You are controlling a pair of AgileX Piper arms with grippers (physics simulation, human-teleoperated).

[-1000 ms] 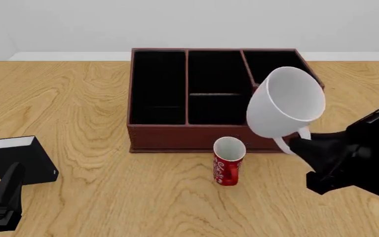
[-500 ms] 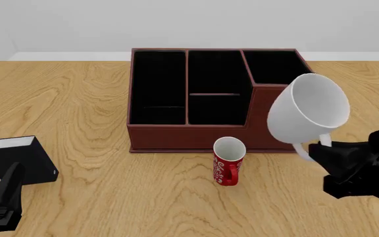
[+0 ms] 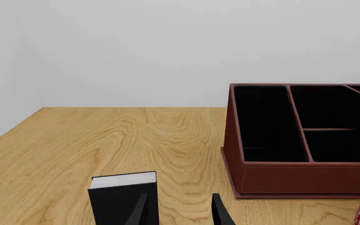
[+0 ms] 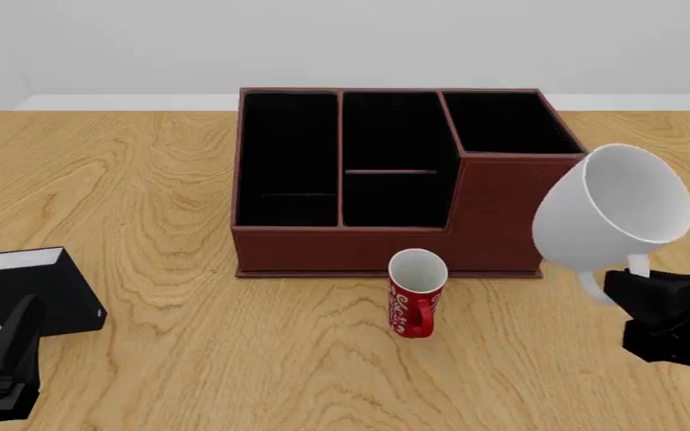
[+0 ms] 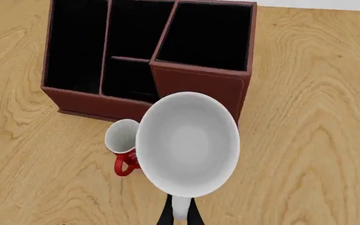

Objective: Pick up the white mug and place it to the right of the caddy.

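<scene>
Black fingers of the right gripper (image 4: 623, 285) are clamped together on the loop handle of the white mug (image 4: 611, 221), holding it in the air above the table's (image 4: 141, 180) right side. The mug is tilted, its open mouth turned up and toward the front camera; the right wrist view looks straight into it and shows a bare white interior — nothing inside. In the front view the mug hangs over the front right corner of the caddy (image 4: 358, 251), partly overlapping its tall corner section, clear of the wood below.

The caddy sits toward the far middle of the table, its black-lined compartments — a long one at the left, a divided middle one, the taller one at the right — all showing only dark lining. Just in front of its near wall, a red mug (image 4: 415, 292) with white script stands upright on the wood, its white inside bare as well; the two are close, but I cannot tell whether they touch.

Near the front left corner of the table the left gripper (image 3: 178, 211) rests low with its fingers apart, holding nothing. A black box with a white top (image 4: 28, 287) stands just ahead of it.
</scene>
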